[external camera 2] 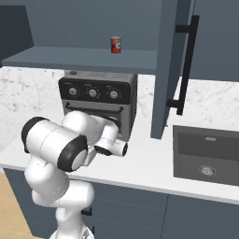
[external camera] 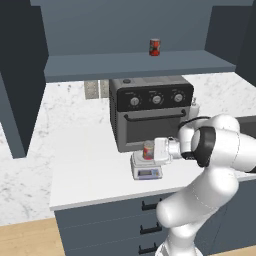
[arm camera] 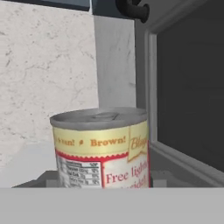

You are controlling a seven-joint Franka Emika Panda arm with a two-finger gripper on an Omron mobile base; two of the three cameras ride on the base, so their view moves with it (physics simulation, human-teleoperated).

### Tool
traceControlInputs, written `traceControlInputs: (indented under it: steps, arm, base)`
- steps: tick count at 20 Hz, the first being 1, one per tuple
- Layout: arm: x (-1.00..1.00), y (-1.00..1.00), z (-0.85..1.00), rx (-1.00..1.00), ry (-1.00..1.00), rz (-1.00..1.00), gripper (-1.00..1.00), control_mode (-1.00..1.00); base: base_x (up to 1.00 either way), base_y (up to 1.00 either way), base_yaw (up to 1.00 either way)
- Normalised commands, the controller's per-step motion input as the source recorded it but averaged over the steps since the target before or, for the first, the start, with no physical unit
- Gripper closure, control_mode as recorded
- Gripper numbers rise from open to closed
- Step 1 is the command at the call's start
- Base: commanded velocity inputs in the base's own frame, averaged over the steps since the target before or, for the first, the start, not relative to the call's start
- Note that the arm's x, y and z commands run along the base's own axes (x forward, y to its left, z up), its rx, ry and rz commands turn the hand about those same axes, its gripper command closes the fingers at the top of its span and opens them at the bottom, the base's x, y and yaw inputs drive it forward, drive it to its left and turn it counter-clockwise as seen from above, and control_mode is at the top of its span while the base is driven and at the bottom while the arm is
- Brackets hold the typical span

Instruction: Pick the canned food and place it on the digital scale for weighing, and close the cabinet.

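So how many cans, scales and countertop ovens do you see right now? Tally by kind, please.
Cans: 2, the canned food on the digital scale and a red can on the cabinet shelf
Scales: 1
Countertop ovens: 1, the toaster oven
Total: 4

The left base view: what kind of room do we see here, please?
Most likely a kitchen: a countertop oven with knobs on a marble counter, a sink set into it, and dark wall cabinets above.
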Motion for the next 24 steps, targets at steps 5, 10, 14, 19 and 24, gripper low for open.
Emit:
traceControlInputs:
  steps: [5, 10, 14, 19, 24]
  arm:
    - [0.33, 0.0, -0.27, 0.0, 0.0, 0.0, 1.0, -1.0]
    - [0.22, 0.0, -0.24, 0.0, 0.0, 0.0, 1.0, -1.0]
    - [0.0, 0.07, -0.22, 0.0, 0.0, 0.0, 1.0, -1.0]
    - [0.0, 0.0, -0.24, 0.0, 0.0, 0.0, 1.0, -1.0]
    - [-0.01, 0.11, -0.2, 0.0, 0.04, 0.0, -1.0, -1.0]
  base:
    - [0.0, 0.0, 0.0]
    - [0.0, 0.0, 0.0]
    - [0.0, 0.0, 0.0]
    - [0.0, 0.0, 0.0]
    - [0.0, 0.0, 0.0]
